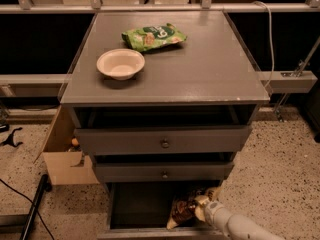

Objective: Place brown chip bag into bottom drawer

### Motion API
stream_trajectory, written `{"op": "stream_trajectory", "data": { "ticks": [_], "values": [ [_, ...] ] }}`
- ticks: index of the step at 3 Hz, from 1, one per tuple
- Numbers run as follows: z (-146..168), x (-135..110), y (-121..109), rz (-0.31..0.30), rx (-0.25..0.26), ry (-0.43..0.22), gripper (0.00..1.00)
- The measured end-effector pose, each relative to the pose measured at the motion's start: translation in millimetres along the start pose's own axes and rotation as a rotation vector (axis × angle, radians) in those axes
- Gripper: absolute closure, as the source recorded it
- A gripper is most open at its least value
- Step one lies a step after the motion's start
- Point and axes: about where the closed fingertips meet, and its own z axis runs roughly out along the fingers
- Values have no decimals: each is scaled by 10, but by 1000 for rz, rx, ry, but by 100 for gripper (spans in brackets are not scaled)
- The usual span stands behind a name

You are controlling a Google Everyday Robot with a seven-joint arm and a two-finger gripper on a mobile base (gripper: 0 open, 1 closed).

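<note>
The gripper (204, 209) is low at the near right, inside the open bottom drawer (137, 204) and against the brown chip bag (182, 210) — whether it is clamped on the bag or free of it I cannot tell. The bag stands tilted in the drawer's right part. To finish well, settle the bag low on the drawer floor before letting go — then withdraw over the front panel without dragging the crinkly bag along.
</note>
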Motion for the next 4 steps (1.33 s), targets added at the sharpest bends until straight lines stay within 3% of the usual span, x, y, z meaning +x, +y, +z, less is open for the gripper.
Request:
{"op": "stream_trajectory", "data": {
  "ticks": [1,2,3,4],
  "values": [
    [123,88,13,115,1,67,100],
    [256,126,8,206,38,91,100],
    [356,28,-1,223,71,48,100],
    [642,-176,67,139,101,-85,100]
  ]
}}
